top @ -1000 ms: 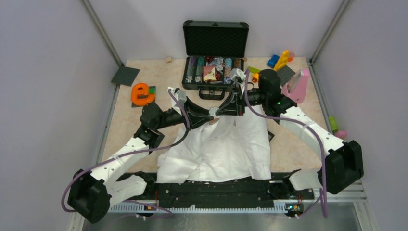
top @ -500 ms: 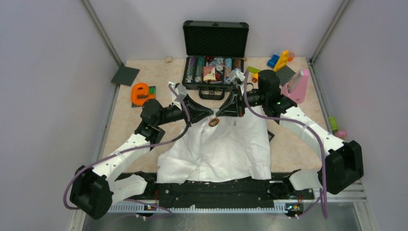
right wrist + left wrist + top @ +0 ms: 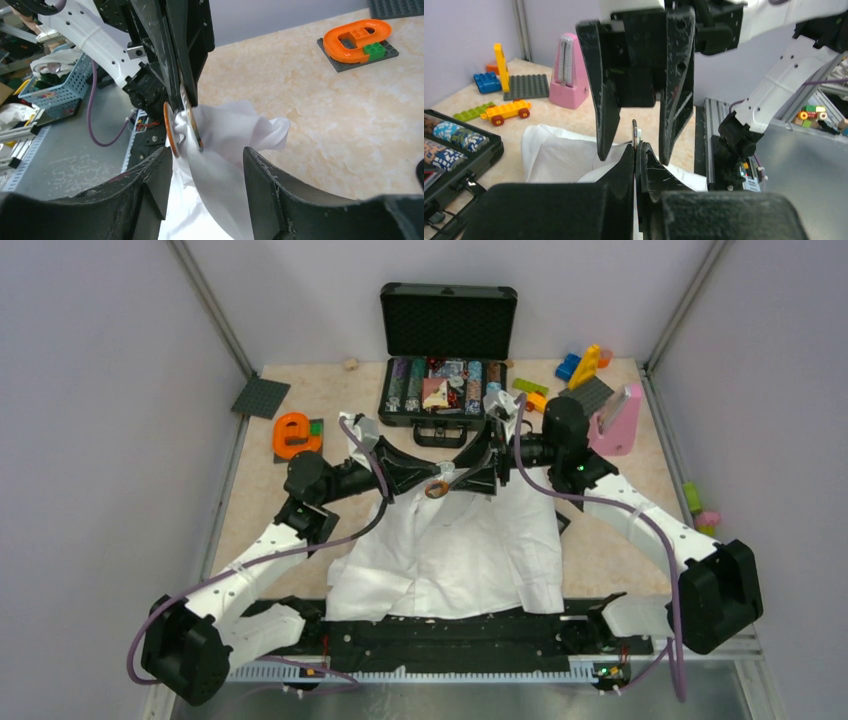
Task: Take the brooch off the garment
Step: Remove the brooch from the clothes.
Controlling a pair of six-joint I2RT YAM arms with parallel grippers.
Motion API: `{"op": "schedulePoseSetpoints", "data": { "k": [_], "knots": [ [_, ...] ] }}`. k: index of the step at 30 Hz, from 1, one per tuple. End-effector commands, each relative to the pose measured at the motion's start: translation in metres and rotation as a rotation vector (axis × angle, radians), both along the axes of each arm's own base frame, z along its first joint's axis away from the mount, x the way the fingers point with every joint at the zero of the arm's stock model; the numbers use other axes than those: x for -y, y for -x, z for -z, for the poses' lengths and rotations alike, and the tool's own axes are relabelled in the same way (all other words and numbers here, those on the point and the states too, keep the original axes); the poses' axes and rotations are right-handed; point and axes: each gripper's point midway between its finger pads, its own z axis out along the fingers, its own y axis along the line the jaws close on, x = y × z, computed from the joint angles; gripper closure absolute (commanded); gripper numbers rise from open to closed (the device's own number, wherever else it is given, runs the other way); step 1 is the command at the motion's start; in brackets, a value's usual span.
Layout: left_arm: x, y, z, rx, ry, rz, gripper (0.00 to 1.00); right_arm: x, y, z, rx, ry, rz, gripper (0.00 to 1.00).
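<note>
The white shirt [image 3: 450,545] lies spread on the table between the arms, its collar end pulled up. The brooch [image 3: 437,489], a small brown-orange ring, stands on edge at that raised fold. My left gripper [image 3: 428,483] is shut on the brooch's rim with the cloth; in the left wrist view the thin disc [image 3: 636,132] sticks out of the closed fingertips [image 3: 628,160]. My right gripper [image 3: 463,478] is open, its fingers [image 3: 606,115] on either side of the brooch. In the right wrist view the orange rim [image 3: 169,127] and the bunched cloth [image 3: 225,135] sit between the open fingers [image 3: 150,175].
An open black case [image 3: 445,390] of chips stands just behind the grippers. An orange letter block [image 3: 296,435] and a dark baseplate [image 3: 261,397] are at the far left. A pink metronome [image 3: 618,420] and coloured bricks [image 3: 585,365] are at the far right.
The left gripper has moved up a little, lifting the collar fold. The brooch has turned so its ring faces the top camera.
</note>
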Motion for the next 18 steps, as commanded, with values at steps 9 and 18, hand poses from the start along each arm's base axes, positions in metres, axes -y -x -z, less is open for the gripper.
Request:
{"op": "schedulePoseSetpoints", "data": {
  "k": [9,18],
  "knots": [
    [-0.013,0.007,-0.051,0.093,0.212,-0.011,1.0,0.002,0.006,-0.062,0.107,-0.3,0.08,0.41],
    [-0.015,0.009,-0.055,0.096,0.234,0.001,1.0,-0.005,0.005,-0.076,0.07,-0.376,0.087,0.48]
  ]
}}
